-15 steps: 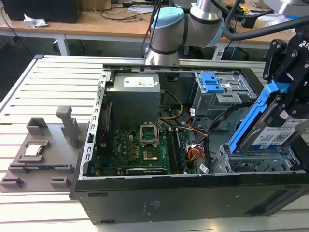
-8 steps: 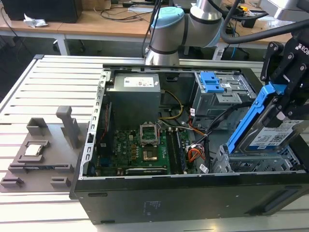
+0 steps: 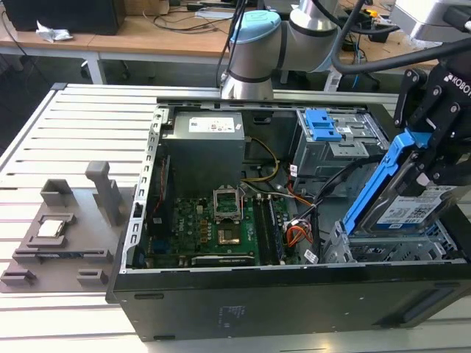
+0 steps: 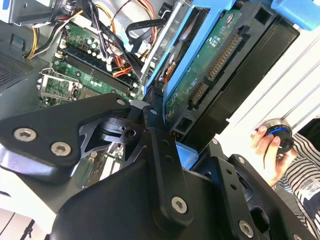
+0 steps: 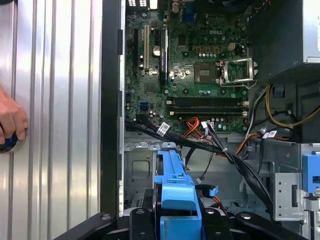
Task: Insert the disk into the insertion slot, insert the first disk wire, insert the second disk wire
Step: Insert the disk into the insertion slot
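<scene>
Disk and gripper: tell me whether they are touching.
Touching. In the exterior view the gripper is shut on the disk, clamping its upper end and holding it tilted.

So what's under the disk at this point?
The insertion slot, the low grey perforated cage, sits directly beneath the tilted disk, which the gripper holds. The bay's inside is covered by the disk and the cage walls.

Robotics lab: open PC case (image 3: 257, 305) on slotted alu table (image 3: 73, 140), cable-strewn benches (image 3: 147, 33) behind.
</scene>
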`<state>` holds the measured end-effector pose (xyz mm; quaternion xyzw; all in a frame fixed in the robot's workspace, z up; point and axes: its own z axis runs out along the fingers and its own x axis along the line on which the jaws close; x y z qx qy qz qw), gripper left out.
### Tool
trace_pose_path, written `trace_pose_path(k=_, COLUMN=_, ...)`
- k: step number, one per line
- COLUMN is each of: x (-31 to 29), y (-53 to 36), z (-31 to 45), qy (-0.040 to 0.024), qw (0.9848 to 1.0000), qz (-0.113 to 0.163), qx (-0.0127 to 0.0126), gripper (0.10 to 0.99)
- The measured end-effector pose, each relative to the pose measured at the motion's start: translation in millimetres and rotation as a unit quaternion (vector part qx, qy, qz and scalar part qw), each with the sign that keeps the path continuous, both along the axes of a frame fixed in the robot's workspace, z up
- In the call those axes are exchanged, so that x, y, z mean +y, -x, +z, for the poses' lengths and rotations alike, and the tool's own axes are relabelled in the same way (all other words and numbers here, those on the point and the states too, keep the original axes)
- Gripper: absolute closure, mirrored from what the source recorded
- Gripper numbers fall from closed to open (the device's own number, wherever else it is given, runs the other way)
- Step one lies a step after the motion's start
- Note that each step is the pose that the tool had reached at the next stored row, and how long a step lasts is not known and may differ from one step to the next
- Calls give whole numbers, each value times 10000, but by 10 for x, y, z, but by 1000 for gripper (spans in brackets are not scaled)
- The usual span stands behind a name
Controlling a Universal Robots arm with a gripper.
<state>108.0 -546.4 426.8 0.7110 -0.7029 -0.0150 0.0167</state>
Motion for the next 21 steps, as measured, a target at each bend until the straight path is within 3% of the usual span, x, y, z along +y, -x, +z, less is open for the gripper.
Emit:
trace_pose_path(k=15, x=0, y=0, z=-120, qy=-1, qw=10000, qz=0, qx=0, gripper=722)
trace_pose_path(k=21, x=0, y=0, z=-216, qy=0, qw=10000, qz=0, qx=0, gripper=722)
